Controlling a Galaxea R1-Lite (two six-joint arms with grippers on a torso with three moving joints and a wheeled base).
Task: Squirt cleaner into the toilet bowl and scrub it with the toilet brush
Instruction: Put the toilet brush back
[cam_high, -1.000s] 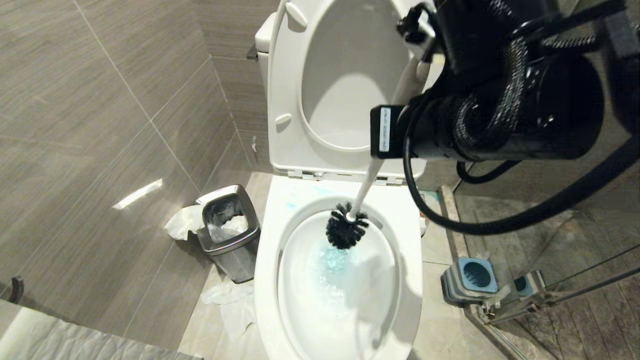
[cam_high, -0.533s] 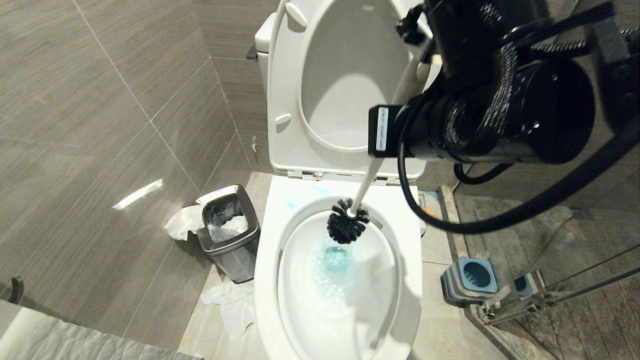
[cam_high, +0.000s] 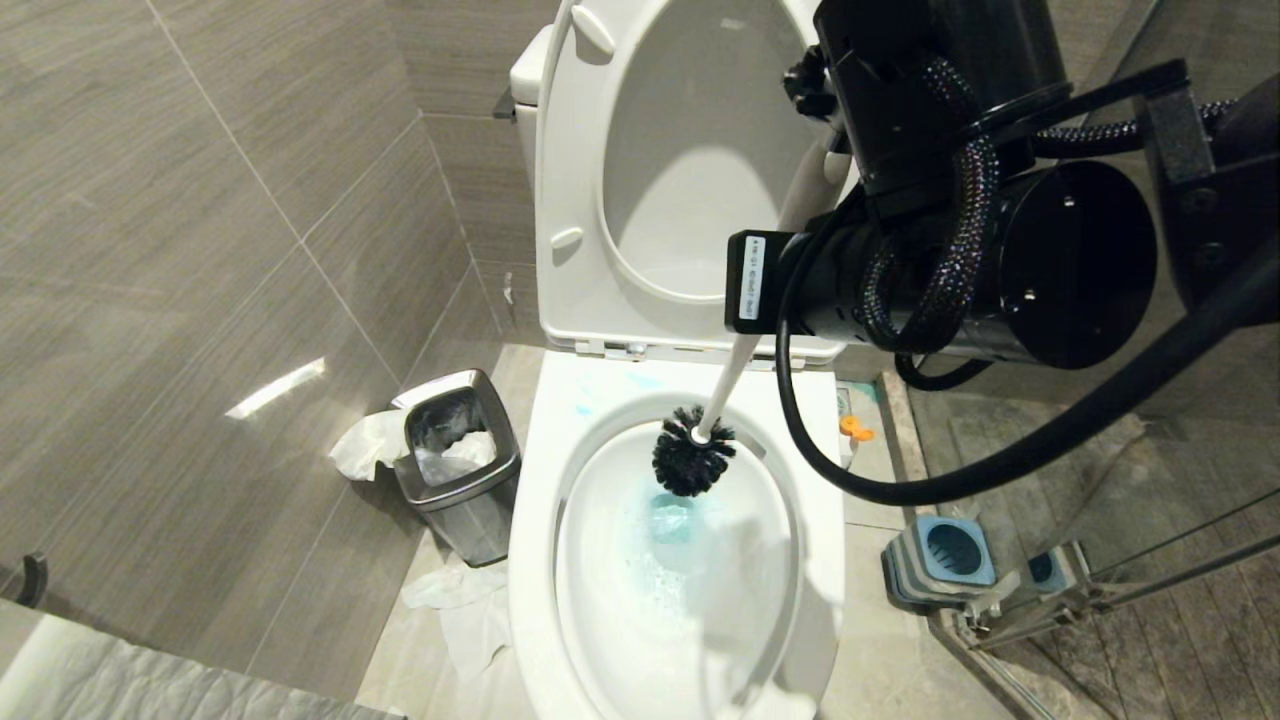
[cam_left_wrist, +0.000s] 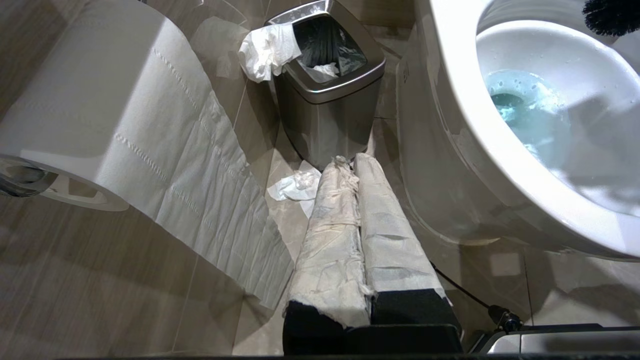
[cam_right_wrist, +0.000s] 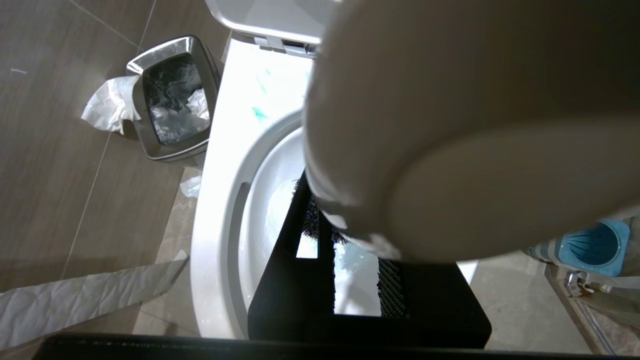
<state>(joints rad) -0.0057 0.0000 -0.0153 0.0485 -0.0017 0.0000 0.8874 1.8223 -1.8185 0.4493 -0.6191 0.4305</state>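
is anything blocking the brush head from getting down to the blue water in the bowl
Nothing visible does. The right gripper holds the toilet brush with its black head at the back inner wall of the toilet bowl, just above the blue water. Seat and lid are raised, and only open white wall lies between them.

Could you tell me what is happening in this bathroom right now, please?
The robot's right tool grips the slim white-handled toilet brush, with the black bristle head at the back inner wall of the white ceramic toilet bowl. Blue foamy cleaner sits in the bowl's water. The left tool, wrapped in paper, hangs shut beside the bowl near a small steel bin.
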